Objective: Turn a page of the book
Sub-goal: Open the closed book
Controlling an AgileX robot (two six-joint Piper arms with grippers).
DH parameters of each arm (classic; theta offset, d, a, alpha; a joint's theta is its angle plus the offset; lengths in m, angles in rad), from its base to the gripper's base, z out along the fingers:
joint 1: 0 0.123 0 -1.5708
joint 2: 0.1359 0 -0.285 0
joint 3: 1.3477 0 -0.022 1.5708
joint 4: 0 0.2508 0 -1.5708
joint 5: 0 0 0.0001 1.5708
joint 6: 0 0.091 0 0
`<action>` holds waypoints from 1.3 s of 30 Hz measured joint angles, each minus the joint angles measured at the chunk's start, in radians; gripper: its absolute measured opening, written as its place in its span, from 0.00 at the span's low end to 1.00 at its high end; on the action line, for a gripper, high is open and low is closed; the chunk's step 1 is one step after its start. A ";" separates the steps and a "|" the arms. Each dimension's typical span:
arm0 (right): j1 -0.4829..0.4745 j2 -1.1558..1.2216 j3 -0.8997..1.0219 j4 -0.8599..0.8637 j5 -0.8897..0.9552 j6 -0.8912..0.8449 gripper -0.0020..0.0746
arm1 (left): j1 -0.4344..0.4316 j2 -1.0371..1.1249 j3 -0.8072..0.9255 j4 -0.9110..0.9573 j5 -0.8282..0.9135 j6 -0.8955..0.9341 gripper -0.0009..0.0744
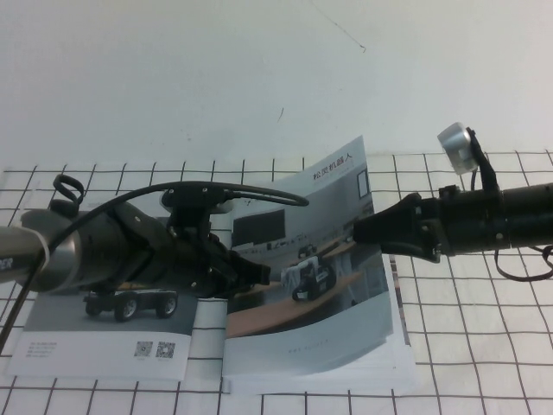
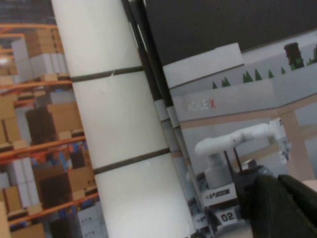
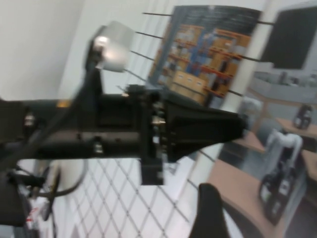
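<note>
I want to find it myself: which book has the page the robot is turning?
Two booklets lie on the checked table. Take the book on the right, between the left gripper and right gripper. Its raised page shows robots on desks, not the neighbour's vehicle.

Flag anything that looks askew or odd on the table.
The book's cover page is lifted off the stack, its far corner raised and tilted. The right gripper sits at its right edge, the left gripper over the cover near the spine. The second booklet lies flat. Nothing looks damaged.
</note>
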 joint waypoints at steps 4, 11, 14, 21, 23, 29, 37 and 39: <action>0.002 0.000 -0.030 0.003 0.043 0.016 0.64 | 0.000 -0.002 0.000 -0.001 -0.002 0.006 0.01; 0.004 -0.011 -0.038 0.006 0.057 0.033 0.64 | 0.000 -0.122 0.000 -0.022 -0.010 0.025 0.01; 0.004 -0.011 -0.038 0.016 0.057 0.037 0.64 | -0.011 -0.221 0.000 -0.024 -0.003 0.037 0.01; 0.005 -0.011 -0.038 0.032 0.070 0.037 0.64 | -0.133 -0.480 0.000 0.032 0.039 0.094 0.01; 0.005 -0.011 -0.038 0.034 0.077 0.037 0.64 | -0.172 -0.530 0.002 0.064 0.053 0.094 0.01; 0.005 -0.011 -0.038 0.036 0.092 0.039 0.64 | -0.280 -0.596 0.052 0.091 0.102 0.081 0.01; 0.059 -0.011 -0.102 0.040 0.098 0.059 0.64 | -0.548 -0.599 0.255 0.072 -0.181 0.079 0.01; 0.083 -0.011 -0.140 0.040 0.100 0.062 0.64 | -0.639 -0.599 0.313 0.042 -0.315 0.079 0.01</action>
